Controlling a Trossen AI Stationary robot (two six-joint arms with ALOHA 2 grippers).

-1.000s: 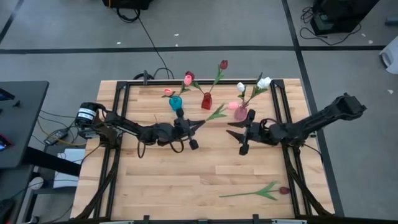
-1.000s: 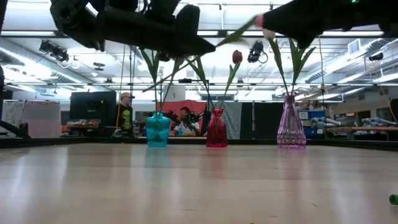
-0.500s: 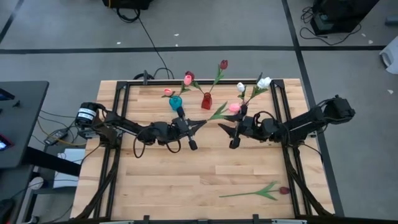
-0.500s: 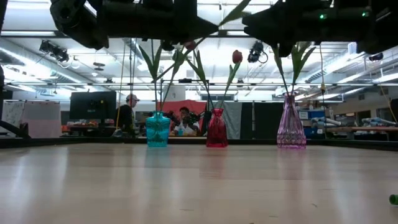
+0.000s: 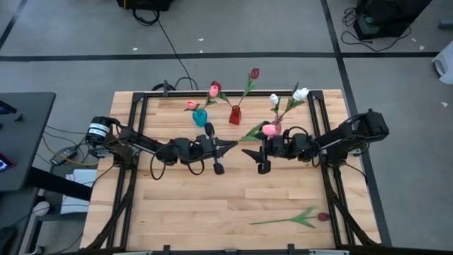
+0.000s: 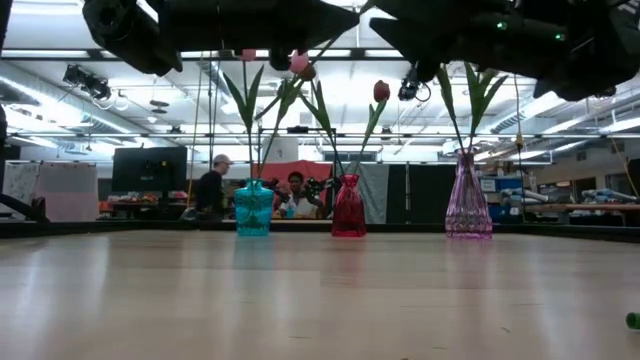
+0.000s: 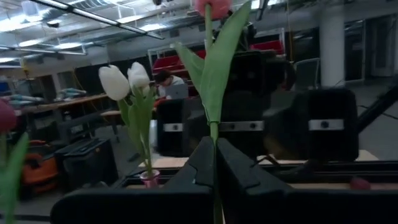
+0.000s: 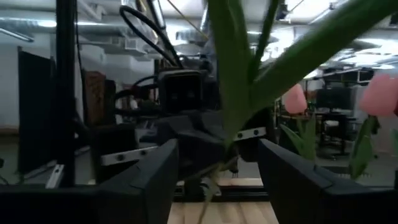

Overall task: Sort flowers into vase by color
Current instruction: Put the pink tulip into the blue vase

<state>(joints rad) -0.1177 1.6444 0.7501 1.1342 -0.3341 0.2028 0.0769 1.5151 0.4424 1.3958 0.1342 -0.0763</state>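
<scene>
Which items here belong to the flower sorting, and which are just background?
Job:
- pink tulip, stem clamped in left gripper
- right gripper, open beside it
- teal vase
- red vase
- pink vase
- dark red tulip lying on table

Background:
- people behind
- floor cables
</scene>
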